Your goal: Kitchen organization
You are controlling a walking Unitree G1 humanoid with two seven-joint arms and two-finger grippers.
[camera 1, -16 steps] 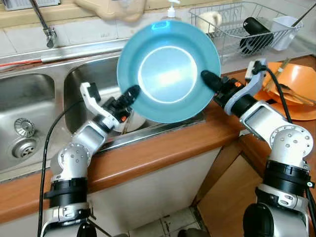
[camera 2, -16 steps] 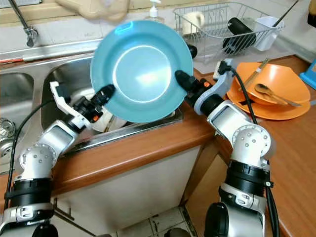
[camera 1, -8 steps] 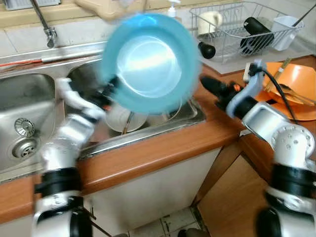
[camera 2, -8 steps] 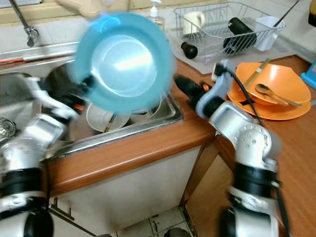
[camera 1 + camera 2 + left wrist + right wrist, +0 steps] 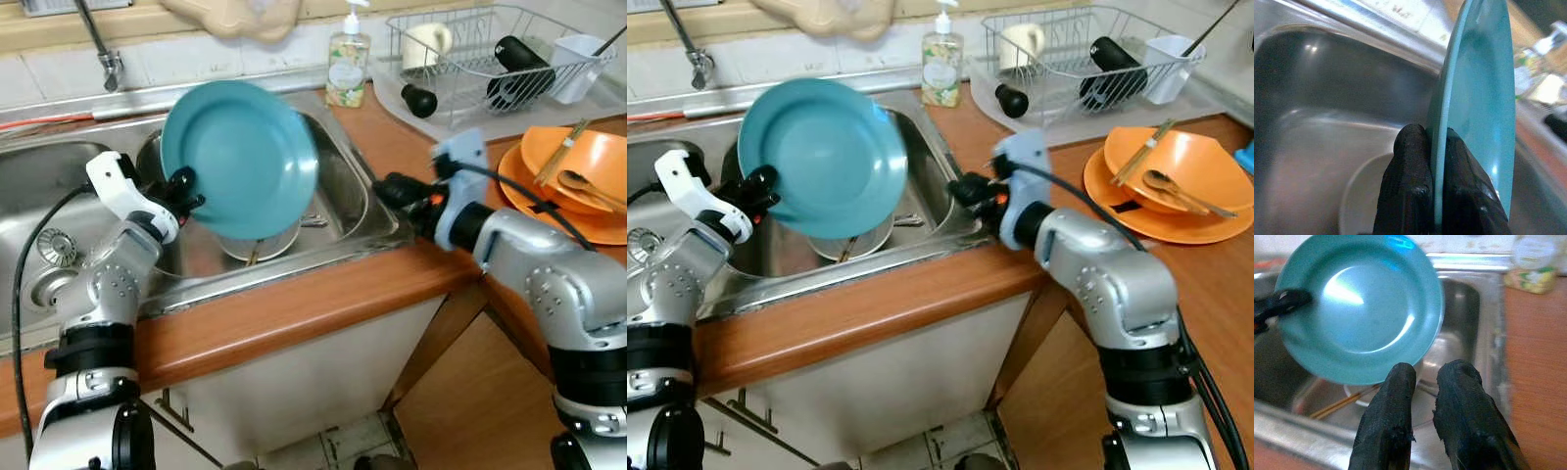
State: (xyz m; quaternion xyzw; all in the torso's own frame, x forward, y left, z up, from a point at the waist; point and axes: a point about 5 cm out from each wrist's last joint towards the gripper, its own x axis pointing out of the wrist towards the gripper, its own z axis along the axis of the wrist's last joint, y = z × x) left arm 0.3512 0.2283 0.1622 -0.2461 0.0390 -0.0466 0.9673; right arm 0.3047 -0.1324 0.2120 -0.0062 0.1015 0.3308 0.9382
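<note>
Both arms are silver metal with rounded joints and black bands. Black cables run along them. White wrist housings carry black-fingered tools.

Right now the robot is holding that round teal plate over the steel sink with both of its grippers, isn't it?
Not quite. Only the left gripper holds the round teal plate over the steel sink; the left wrist view shows its fingers pinching the rim. The right gripper is off the plate, hanging near the sink's counter edge, as the right wrist view shows.

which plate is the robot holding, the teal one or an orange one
The teal plate, pinched at its rim by the left pincer over the sink; the orange plates sit on the counter.
</note>
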